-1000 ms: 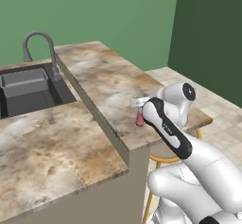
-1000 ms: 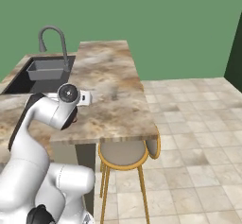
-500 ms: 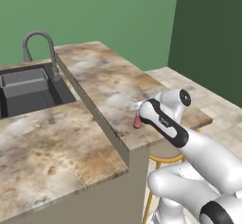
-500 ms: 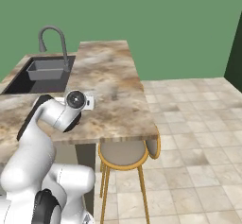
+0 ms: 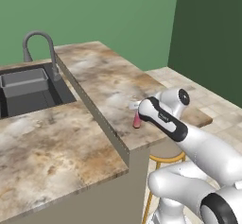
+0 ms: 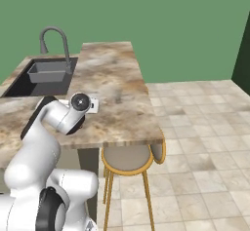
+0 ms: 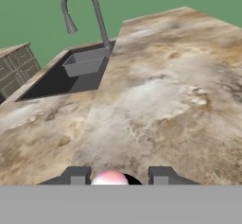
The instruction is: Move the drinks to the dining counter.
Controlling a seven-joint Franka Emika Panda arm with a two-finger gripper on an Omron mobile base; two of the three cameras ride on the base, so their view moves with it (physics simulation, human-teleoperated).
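Observation:
A slim pink bottle [image 5: 137, 121], one of the drinks, stands upright between my gripper's [image 5: 136, 110] fingers, low over the near part of the dining counter [image 5: 109, 82]. I cannot tell whether its base touches the stone. In the hand view its rounded pink body [image 7: 108, 178] sits between the two dark fingertips [image 7: 75, 175], with my gripper [image 7: 118, 176] shut on it. The marbled slab [image 7: 165, 100] stretches ahead of the hand. In the right base view my wrist covers the bottle above the counter [image 6: 114, 79].
A dark sink [image 5: 28, 86] with a grey curved faucet [image 5: 40, 43] sits left of the slab, one step lower. Round gold-framed stools [image 6: 128, 159] stand under the overhang. A tiled floor [image 6: 200, 127] lies to the right, with green walls behind.
The arm has folded down and drawn in, bringing the pink bottle lower and slightly nearer over the counter. The grip on it has held.

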